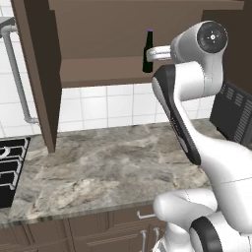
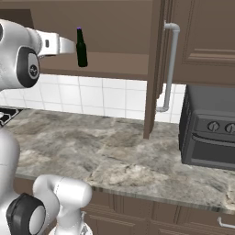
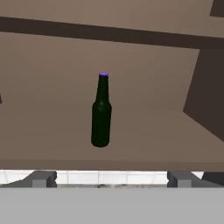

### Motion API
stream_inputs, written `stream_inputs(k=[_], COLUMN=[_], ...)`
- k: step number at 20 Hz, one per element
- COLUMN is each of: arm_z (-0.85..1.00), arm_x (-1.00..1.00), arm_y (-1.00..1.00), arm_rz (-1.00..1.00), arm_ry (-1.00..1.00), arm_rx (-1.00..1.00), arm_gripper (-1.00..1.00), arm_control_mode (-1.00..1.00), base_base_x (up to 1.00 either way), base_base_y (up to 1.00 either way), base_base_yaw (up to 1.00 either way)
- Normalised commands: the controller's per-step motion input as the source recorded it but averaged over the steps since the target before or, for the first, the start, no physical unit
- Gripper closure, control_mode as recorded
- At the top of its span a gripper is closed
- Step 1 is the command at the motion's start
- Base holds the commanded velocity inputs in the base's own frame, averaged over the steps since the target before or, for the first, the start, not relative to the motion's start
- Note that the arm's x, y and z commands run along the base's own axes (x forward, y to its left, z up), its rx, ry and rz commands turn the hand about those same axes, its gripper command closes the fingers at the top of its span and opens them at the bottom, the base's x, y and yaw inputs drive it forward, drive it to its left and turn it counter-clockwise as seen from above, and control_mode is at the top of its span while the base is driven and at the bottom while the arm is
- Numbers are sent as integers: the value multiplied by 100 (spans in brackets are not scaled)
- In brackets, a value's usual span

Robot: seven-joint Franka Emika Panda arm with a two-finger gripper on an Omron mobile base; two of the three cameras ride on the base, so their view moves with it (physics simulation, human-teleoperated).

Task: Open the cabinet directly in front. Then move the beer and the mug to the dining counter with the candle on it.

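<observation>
A veined grey-brown stone counter (image 1: 98, 167) runs under the open dark wood cabinet (image 1: 98, 59), backed by white tile. One beer (image 3: 101, 111), a slim dark glass bottle with a purple cap, stands upright on the cabinet's bottom shelf, near its front edge. The gripper (image 3: 112, 178) faces it with fingers spread wide, empty. A black appliance (image 2: 209, 133) sits at the counter's right end.

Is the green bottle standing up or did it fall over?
Standing up. The beer stands on the shelf of the open cabinet, purple cap on top, neck pointing straight up. The open gripper is not touching it.
</observation>
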Motion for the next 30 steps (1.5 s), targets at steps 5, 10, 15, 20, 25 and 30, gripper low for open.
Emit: stream_inputs(k=[5,10,15,20,25,30], arm_z=[0,-4,-5,0,0,0], arm_x=[19,8,7,7,20,34], arm_y=[0,0,0,0,0,1], arm_rz=[0,1,2,0,0,0], arm_ry=[0,0,0,0,0,0], arm_rx=[3,14,6,0,0,0], arm_gripper=[-100,-100,-100,-100,-100,-100], arm_control_mode=[-100,-100,-100,-100,-100,-100], base_base_x=[0,0,0,0,0,0], base_base_y=[0,0,0,0,0,0], base_base_yaw=[0,0,0,0,0,0])
